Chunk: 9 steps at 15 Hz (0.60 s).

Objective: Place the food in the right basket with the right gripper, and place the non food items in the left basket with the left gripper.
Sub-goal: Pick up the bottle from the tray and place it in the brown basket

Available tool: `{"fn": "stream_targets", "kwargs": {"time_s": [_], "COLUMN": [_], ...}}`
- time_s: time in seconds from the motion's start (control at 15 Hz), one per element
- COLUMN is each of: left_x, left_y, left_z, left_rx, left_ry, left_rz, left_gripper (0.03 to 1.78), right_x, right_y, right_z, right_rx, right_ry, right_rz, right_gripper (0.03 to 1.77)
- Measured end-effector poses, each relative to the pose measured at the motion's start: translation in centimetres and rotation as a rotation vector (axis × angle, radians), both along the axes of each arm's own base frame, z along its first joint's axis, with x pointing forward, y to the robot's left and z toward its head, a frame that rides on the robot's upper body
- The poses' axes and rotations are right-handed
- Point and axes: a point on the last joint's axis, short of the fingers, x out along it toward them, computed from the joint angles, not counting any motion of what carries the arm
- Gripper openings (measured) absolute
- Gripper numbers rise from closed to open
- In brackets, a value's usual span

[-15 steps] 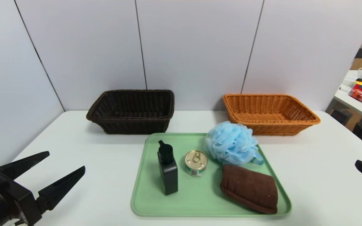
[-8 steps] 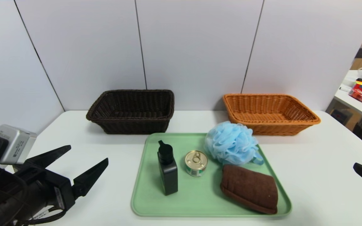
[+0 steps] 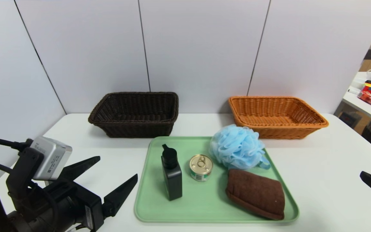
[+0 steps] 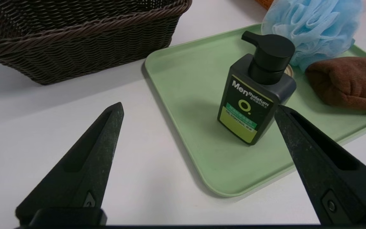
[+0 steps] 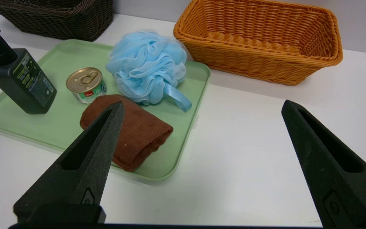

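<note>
Left gripper (image 3: 116, 170), its fingers spread wide and holding nothing, is coming in from the left side toward the black bottle (image 3: 172, 175) on the green tray (image 3: 204, 206); compared with one second ago it is standing much closer to the tray. Right gripper (image 5: 199, 108) is waiting at the right, also spread and empty. Nothing is sorted yet: the tin can (image 3: 201, 167), blue pouf (image 3: 237, 146) and brown towel (image 3: 255, 193) are lying on the tray, while the dark basket (image 3: 134, 127) and orange basket (image 3: 277, 130) are standing empty.

left gripper (image 3: 118, 167) jaws spread, right gripper (image 5: 202, 108) likewise
</note>
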Motion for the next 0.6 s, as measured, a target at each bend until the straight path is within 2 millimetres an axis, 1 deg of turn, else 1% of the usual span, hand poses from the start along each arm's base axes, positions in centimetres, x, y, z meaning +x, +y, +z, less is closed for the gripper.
{"fn": "stream_targets", "kwargs": {"time_s": [0.27,0.6], "left_x": [-0.8,-0.9], "left_y": [-0.5,-1.3], "left_z": [0.2,2.7], "left_rx": [0.038,0.083], "left_ry": [0.025,0.094], "left_rz": [-0.045,-0.061], "left_gripper": [1.69,1.69], "right_x": [0.0,0.0], "right_y": [0.0,-0.1], "right_z": [0.0,-0.4], "right_rx": [-0.008,-0.009], "right_ry": [0.0,0.009], "right_rz": [-0.003,-0.008], "right_gripper": [1.71,1.71]}}
